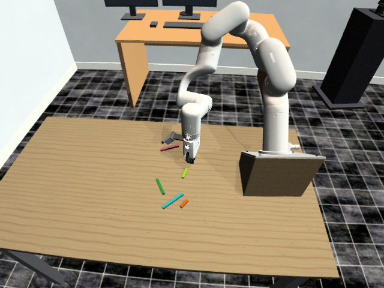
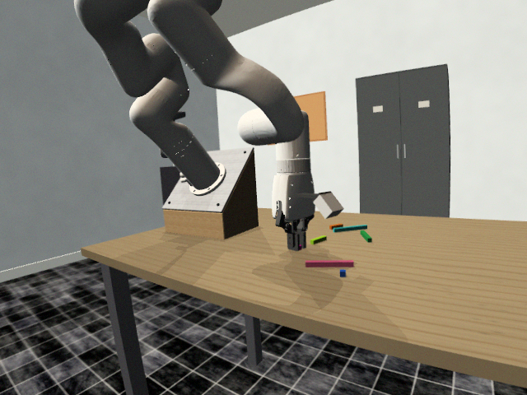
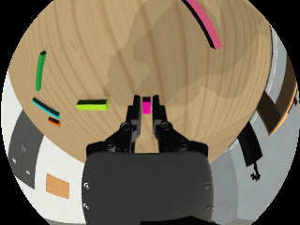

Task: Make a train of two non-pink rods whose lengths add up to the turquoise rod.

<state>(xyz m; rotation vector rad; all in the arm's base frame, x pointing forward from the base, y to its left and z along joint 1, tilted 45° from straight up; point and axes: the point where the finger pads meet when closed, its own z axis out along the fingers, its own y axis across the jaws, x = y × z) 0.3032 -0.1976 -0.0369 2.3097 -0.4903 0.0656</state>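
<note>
My gripper (image 1: 189,161) (image 2: 295,245) (image 3: 146,103) points straight down, low over the wooden table (image 1: 77,186). Its fingers stand slightly apart around a short magenta rod (image 3: 146,107) (image 2: 300,246), with thin gaps on both sides. The lime rod (image 1: 185,173) (image 2: 318,239) (image 3: 93,105) lies just in front of the gripper. The green rod (image 1: 159,186) (image 2: 366,235) (image 3: 40,70) lies further off. Beyond it the turquoise rod (image 1: 172,200) (image 2: 349,228) (image 3: 47,109) lies beside the orange rod (image 1: 183,203) (image 2: 335,225) (image 3: 54,122).
A long pink rod (image 1: 169,147) (image 2: 328,263) (image 3: 194,13) and a tiny blue rod (image 1: 162,141) (image 2: 342,273) lie further out from the arm's base than the gripper. The arm's wedge-shaped base (image 1: 279,173) (image 2: 212,204) stands at the table's right side.
</note>
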